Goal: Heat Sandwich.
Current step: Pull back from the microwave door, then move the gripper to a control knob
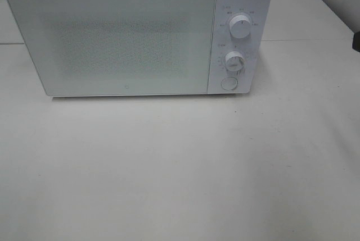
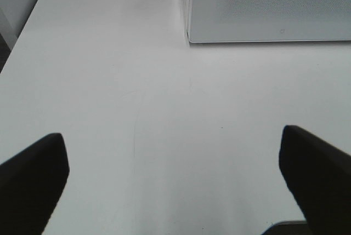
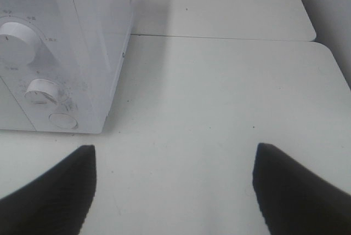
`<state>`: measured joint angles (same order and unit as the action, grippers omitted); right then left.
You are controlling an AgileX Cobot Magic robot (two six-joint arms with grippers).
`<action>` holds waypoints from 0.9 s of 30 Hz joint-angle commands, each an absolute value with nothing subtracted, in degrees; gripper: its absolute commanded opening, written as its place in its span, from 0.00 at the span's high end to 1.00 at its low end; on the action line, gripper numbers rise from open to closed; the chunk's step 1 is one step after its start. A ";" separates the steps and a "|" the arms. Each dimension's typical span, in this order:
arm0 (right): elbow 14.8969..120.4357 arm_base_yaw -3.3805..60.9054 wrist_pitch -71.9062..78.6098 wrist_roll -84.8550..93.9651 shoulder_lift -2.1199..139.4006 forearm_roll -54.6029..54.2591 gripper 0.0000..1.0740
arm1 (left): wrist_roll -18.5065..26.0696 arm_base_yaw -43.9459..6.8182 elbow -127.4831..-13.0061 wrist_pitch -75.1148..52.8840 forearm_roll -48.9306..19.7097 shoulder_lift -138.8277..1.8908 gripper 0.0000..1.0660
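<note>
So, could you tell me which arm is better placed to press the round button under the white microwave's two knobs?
Probably the right: its open hand faces the boxy white microwave's round button; the left hand faces the door's opposite corner.

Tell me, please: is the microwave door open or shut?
Shut. The door sits flush beside the control panel; no gap and nothing of the inside shows.

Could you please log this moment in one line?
microwave: shut | sandwich: unseen | left gripper: open, empty | right gripper: open, empty
</note>
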<state>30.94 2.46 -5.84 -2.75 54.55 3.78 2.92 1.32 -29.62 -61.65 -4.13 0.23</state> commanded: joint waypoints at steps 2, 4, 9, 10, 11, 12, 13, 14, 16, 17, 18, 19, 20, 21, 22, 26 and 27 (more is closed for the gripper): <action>30.94 2.06 2.35 -4.93 60.22 3.95 0.29 | 2.75 1.43 -29.56 -61.13 -4.64 1.72 0.06; 30.94 2.06 3.84 -4.93 61.36 3.95 0.29 | 2.75 1.43 -29.56 -61.13 -4.64 1.72 0.06; 30.94 2.23 11.57 -4.93 66.29 3.95 0.29 | 2.75 1.43 -29.56 -61.13 -4.64 1.72 0.06; 30.94 2.23 13.64 -4.87 67.21 3.95 0.29 | 2.75 1.43 -29.56 -61.13 -4.64 1.72 0.06; 30.25 2.23 18.28 -4.76 68.75 3.95 0.29 | 2.75 1.43 -29.56 -61.13 -4.64 1.72 0.06; 29.62 2.23 20.97 -4.76 69.39 3.95 0.29 | 2.75 1.43 -29.56 -61.13 -4.64 1.72 0.06; 28.71 2.23 24.35 -4.76 70.13 3.90 0.29 | 2.75 1.43 -29.56 -61.13 -4.64 1.72 0.06; 28.71 2.23 24.35 -4.76 70.13 3.90 0.29 | 2.75 1.43 -29.56 -61.13 -4.64 1.72 0.06; 25.90 2.23 32.60 -4.70 71.91 3.90 0.29 | 2.75 1.43 -29.56 -61.13 -4.64 1.72 0.06; 24.87 2.23 34.26 -4.58 72.31 3.90 0.29 | 2.75 1.43 -29.56 -61.13 -4.64 1.72 0.06; 24.87 2.23 34.26 -4.58 72.31 3.90 0.29 | 2.75 1.43 -29.56 -61.13 -4.64 1.72 0.06; 23.84 2.29 36.15 -4.41 72.82 3.72 0.29 | 2.75 1.43 -29.56 -61.13 -4.64 1.72 0.06; 22.86 2.46 37.70 -4.30 73.40 3.04 0.29 | 2.75 1.43 -29.56 -61.13 -4.64 1.72 0.06; 21.26 3.72 41.37 -3.72 74.43 0.00 0.29 | 2.75 1.43 -29.56 -61.13 -4.64 1.72 0.06; 20.57 4.41 43.09 -2.86 74.83 -1.43 0.29 | 2.75 1.43 -29.56 -61.13 -4.64 1.72 0.06; 18.05 9.40 49.45 3.04 77.52 -8.82 0.29 | 2.75 1.43 -29.56 -61.13 -4.64 1.72 0.06; 17.70 10.49 50.48 4.41 78.21 -10.71 0.29 | 2.75 1.43 -29.56 -61.13 -4.64 1.72 0.06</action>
<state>18.74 7.56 45.61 0.00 76.83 -5.67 2.92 1.32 -29.62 -61.65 -4.13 0.23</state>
